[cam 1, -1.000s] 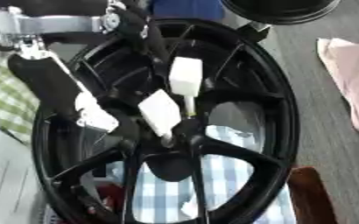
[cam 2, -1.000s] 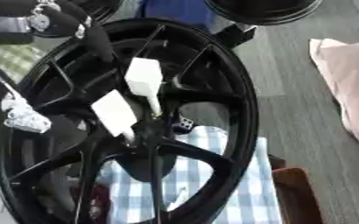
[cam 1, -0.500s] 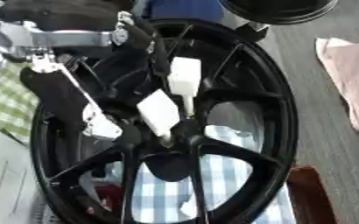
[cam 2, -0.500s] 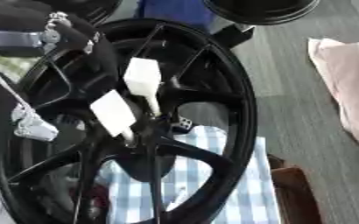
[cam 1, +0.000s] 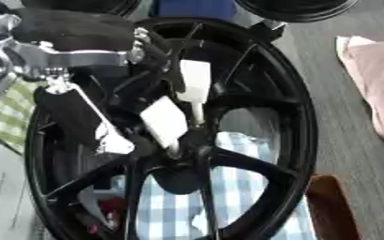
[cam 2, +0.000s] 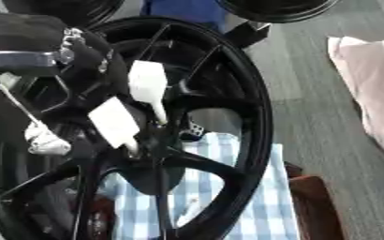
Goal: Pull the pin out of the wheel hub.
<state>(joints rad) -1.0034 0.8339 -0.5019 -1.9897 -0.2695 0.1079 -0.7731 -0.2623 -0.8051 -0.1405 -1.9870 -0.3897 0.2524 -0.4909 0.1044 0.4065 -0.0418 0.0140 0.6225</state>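
A large black wheel (cam 1: 298,140) stands tilted in the middle. Two white-handled pins stick in its hub (cam 1: 181,176): the upper pin (cam 1: 194,80) has a thin shaft running down, and the lower pin (cam 1: 164,121) sits just left of it. My left arm (cam 1: 68,56), black with a silver joint, reaches in from the upper left over the spokes. My left hand (cam 2: 93,56) shows dark against the rim, just left of the upper pin. The small white piece (cam 1: 113,143) under the arm is the tip of my left hand's lower finger, on a thin metal link. My right hand is out of sight.
A blue-and-white checked cloth (cam 1: 240,187) lies under the wheel and a green checked one (cam 1: 5,117) at the left. A pink cushion (cam 1: 375,89) is on the right, a brown wooden edge (cam 1: 330,206) at the lower right. More black wheels (cam 1: 298,7) stand behind.
My left arm has moved right across the wheel's upper left spokes, closer to the pins. My left hand's lower fingertip has moved down and right. Both pins stay in place.
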